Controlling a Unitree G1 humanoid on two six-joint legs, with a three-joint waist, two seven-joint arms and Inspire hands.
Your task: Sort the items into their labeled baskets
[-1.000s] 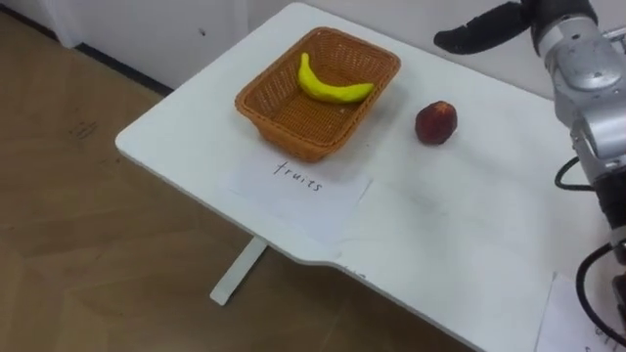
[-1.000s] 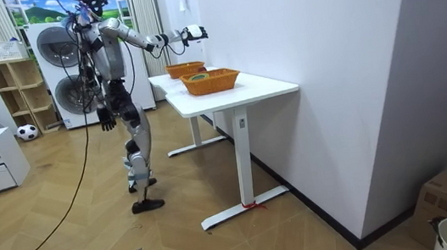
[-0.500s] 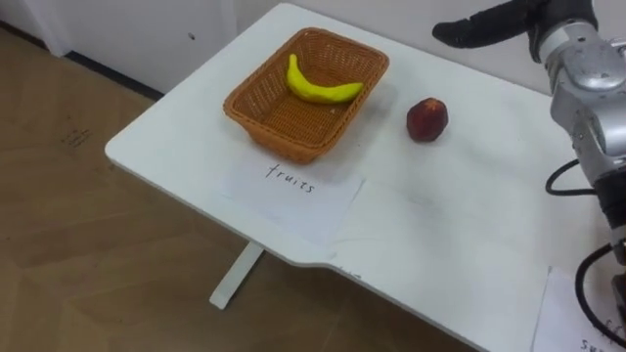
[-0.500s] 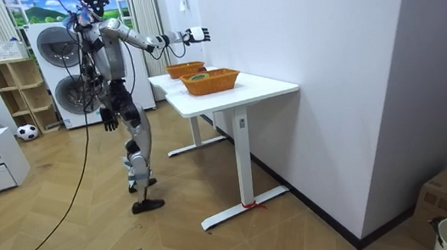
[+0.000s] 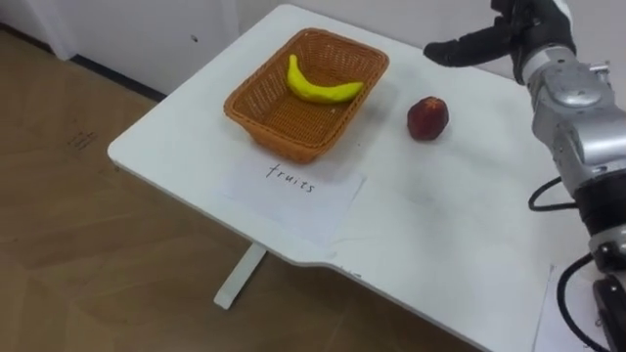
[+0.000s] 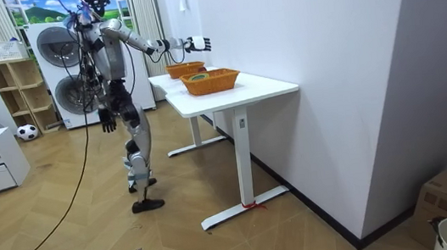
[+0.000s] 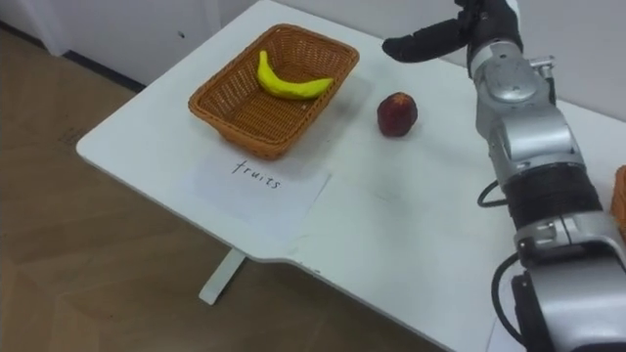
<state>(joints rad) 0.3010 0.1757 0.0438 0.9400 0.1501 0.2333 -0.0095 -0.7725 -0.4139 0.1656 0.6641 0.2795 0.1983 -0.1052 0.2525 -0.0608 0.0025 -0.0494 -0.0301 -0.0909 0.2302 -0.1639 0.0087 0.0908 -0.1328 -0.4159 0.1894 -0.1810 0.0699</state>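
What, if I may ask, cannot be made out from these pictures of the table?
Second basket: its contents are too small to tell in the room view, and the right eye view's right edge cuts it off.
Second paper label: its writing is cut off at the left eye view's lower right corner and is partly behind the right arm.
Left hand: whether it holds anything is too small to tell in the room view.

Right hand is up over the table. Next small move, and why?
Probably lower the right hand onto the red fruit and curl the fingers round it. The hand is open, hovering above and just beyond the fruit, which lies on the table beside the basket. The banana is already in it.
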